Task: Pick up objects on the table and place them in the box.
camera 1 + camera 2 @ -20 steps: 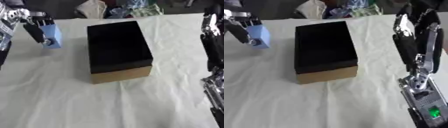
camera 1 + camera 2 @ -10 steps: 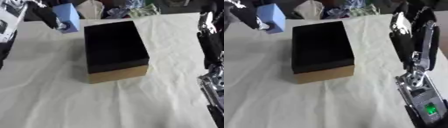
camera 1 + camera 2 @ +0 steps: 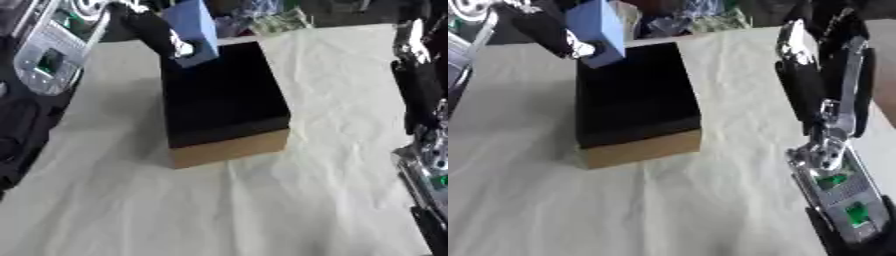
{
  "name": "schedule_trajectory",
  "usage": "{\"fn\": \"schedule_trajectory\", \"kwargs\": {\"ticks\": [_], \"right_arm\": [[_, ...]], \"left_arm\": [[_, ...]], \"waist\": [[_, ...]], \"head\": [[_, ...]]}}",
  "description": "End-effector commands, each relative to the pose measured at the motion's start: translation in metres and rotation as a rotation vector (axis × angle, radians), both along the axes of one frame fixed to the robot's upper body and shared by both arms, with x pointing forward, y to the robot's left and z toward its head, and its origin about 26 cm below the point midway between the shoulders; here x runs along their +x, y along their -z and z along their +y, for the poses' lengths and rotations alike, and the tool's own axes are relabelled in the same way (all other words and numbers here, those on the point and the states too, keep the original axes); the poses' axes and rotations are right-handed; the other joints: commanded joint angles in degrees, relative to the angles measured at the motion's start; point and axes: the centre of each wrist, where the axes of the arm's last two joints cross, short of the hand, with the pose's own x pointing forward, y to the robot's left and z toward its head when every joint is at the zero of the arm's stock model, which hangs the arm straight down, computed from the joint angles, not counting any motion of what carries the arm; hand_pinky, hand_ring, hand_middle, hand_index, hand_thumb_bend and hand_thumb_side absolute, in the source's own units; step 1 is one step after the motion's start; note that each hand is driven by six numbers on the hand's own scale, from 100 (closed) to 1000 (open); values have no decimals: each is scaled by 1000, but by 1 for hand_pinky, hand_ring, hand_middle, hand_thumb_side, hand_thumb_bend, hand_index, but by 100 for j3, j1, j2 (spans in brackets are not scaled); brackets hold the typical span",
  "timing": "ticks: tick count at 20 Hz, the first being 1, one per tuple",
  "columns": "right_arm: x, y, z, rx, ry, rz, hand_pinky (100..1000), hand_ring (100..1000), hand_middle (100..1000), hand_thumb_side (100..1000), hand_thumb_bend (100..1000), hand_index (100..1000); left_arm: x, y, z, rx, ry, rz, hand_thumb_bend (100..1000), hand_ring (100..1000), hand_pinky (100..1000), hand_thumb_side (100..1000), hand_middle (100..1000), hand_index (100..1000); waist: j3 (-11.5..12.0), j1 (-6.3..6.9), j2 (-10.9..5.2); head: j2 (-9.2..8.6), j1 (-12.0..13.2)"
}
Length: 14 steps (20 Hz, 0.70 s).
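Observation:
A small light-blue box (image 3: 194, 30) hangs in the air over the far left corner of the open box (image 3: 220, 107), which has a black inside and tan cardboard walls. My left hand (image 3: 150, 30) is shut on the blue box, its dark fingers on the left face. My right hand (image 3: 820, 80) is raised at the right side, clear of the box, fingers straight and pointing up, holding nothing.
A creased white cloth (image 3: 289, 200) covers the table. Beyond the far edge lies a heap of crumpled bags and packets (image 3: 262, 17). My left forearm (image 3: 52, 45) comes in at the upper left; my right forearm (image 3: 842, 195) fills the lower right.
My left hand has carried the blue box higher and to the right, from beside the open box to above its far left corner. The camera has shifted slightly too.

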Motion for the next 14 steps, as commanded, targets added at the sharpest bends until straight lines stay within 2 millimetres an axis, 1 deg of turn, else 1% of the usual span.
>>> {"fn": "schedule_trajectory", "kwargs": {"ticks": [1,4,10,12,13,14], "right_arm": [[-2,-8,0,-5,-6,-33,866,796,602,469,100,779],[-2,-9,0,-4,-8,-36,866,796,602,469,100,779],[-2,-11,2,-9,-17,-45,866,796,602,468,100,779],[-2,-12,2,-10,-19,-47,866,796,602,468,100,779],[-2,-12,2,-10,-19,-47,866,796,601,468,100,779],[-2,-12,2,-9,-19,-46,866,796,601,468,100,779]], "left_arm": [[1,-1,-6,-11,17,-25,100,632,784,164,577,696],[8,11,-8,-11,14,-4,100,640,790,100,593,706],[27,35,-8,3,-9,33,100,661,797,100,620,728],[32,43,-8,9,-3,43,125,683,808,100,638,742],[34,47,-8,13,10,50,206,731,832,100,686,774],[36,50,-8,17,31,57,257,746,842,100,706,791]], "waist": [[-21,-13,-92],[-36,-9,-71],[-67,-5,-30],[-73,-5,-18],[-76,-4,-12],[-79,-2,-6]], "head": [[-20,-25],[-22,-33],[-20,-36],[-18,-40],[-21,-40],[-24,-43]]}}
